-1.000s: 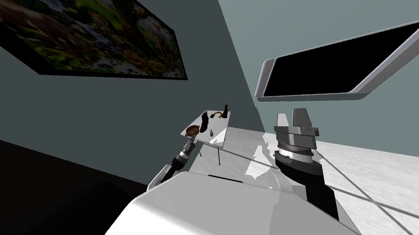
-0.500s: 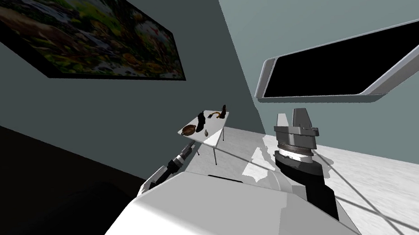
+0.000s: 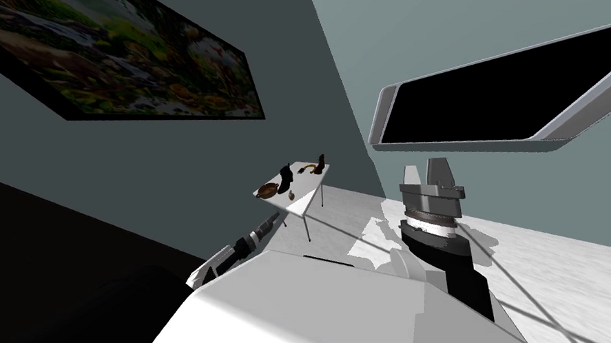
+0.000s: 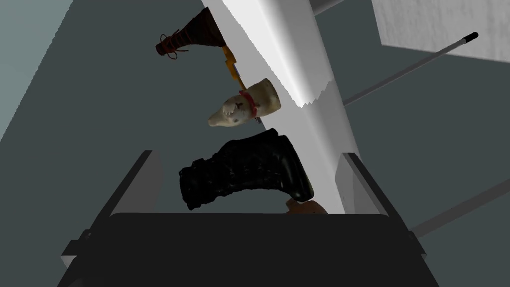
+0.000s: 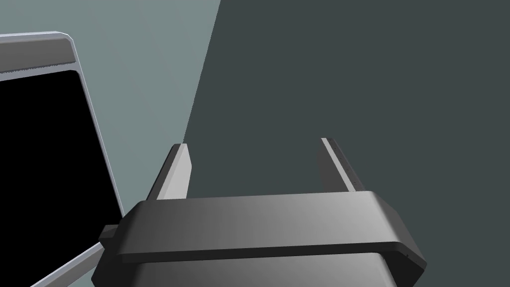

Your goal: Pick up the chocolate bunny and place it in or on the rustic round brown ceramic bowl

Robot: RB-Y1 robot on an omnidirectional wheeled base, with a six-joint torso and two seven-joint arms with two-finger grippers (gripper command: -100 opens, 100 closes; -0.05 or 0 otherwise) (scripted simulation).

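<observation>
Bunny (image 4: 244,104) ahead of spread left claw (image 4: 249,155), apart

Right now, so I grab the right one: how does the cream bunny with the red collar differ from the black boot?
The cream bunny with the red collar is pale; the black boot is dark. The bunny is smaller than the boot. The bunny tapers smoothly; the boot looks creased. Both stand on the white table.

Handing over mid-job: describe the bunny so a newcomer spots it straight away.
Look to the corner where the two walls meet and find the small white table. On it, the bunny sits next to a tall black boot. It is the only pale cream thing there, with a red collar, while the boots and the bowl are dark or brown.
</observation>
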